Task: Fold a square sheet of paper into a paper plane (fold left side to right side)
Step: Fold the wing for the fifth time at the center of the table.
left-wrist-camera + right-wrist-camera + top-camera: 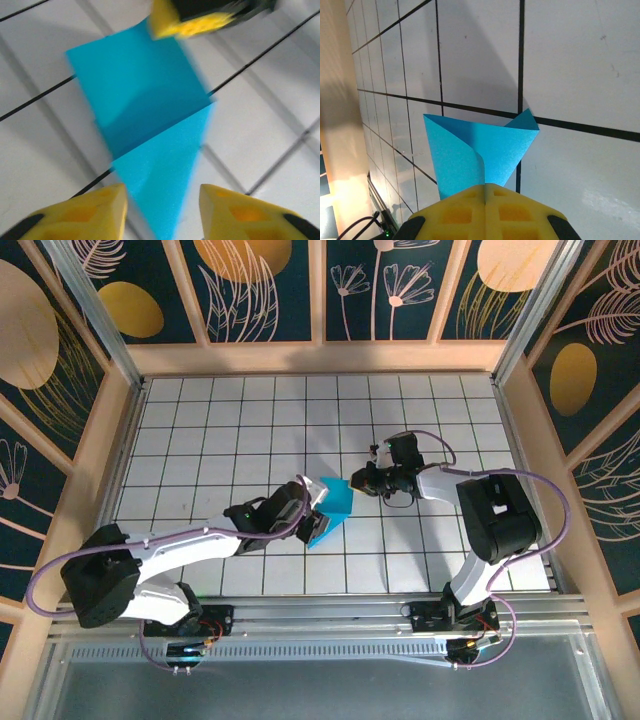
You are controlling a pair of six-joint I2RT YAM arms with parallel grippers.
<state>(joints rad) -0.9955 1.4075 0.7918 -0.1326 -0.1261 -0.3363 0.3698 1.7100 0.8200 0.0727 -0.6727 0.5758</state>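
Looking at your rig from the near edge: both arm bases sit bolted on the aluminium rail (330, 608), with purple cables (555, 498) looping off the arms. Past that you've got the white tiled table (220, 420) with dark grid lines, a bit glossy in the right wrist view. Your left gripper (318, 506) reaches in from the left with its yellow fingers (100, 210) spread apart. The narrow near tip of the square sheet of paper (335, 502) lies below them, not pinched as far as I can tell. The sheet is turquoise, folded, roughly mid-table, with one flap lifted off the tiles. Your right gripper (360, 483) comes in from the right, fingers pressed together on the sheet's far-right edge, paper curling out from between them. Farther back the tiles run to a pale wooden frame (320, 358), then dark teal wall panels (260, 300) with gold ovals and line-drawn leaves.
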